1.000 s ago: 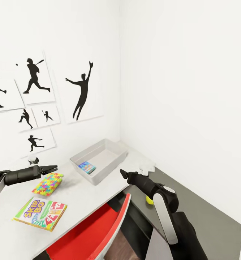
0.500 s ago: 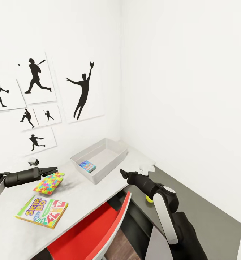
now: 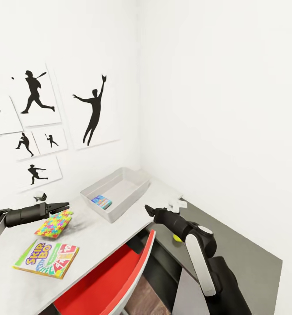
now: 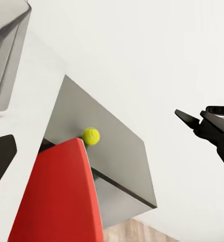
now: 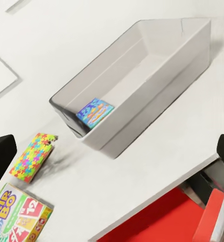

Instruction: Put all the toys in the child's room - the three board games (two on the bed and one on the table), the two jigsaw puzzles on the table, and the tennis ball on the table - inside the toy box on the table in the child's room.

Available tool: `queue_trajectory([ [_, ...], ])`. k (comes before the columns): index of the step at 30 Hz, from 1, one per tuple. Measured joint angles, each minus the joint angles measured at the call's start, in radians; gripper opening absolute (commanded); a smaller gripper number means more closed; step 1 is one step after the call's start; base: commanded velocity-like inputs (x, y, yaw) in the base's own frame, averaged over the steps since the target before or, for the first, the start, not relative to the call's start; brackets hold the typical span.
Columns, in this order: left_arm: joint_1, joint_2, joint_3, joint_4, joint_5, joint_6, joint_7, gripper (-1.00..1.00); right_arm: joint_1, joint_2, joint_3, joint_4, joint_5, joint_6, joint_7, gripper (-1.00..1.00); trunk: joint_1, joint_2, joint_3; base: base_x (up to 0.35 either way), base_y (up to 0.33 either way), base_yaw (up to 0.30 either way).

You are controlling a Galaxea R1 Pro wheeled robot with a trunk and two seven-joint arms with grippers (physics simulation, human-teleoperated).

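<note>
The light grey tabletop carries a light grey rectangular toy box with outward-sloping sides near the white wall corner; a small blue cartoon game box lies flat inside it. Near the toy box lies a multicoloured jigsaw-patterned puzzle square, and beside that a green-yellow-red "Skip-Bo" game box. The left claw hovers just above the puzzle square, open and empty. The right claw hangs over the tabletop edge; I cannot tell whether it is released or clenched. A small yellow-green tennis ball rests on the dark grey lower corner section, behind a red chair back.
</note>
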Motion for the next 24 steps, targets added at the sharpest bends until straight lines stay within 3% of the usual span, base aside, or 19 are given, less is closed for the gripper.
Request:
queue_trajectory([
  [19, 0.0, -0.001, 0.0, 0.0, 0.001, 0.0, 0.0, 1.0, 0.0, 0.0, -0.002, -0.002, 0.0, 0.0, 0.001, 1.0, 0.0, 0.0, 0.0, -0.036, 0.041, -0.276],
  [24, 0.0, -0.001, 0.001, 0.0, 0.001, 0.0, 0.0, 1.0, 0.0, 0.0, -0.002, -0.002, -0.001, -0.001, 0.043, 1.0, 0.0, 0.0, 0.003, -0.018, 0.002, -0.221],
])
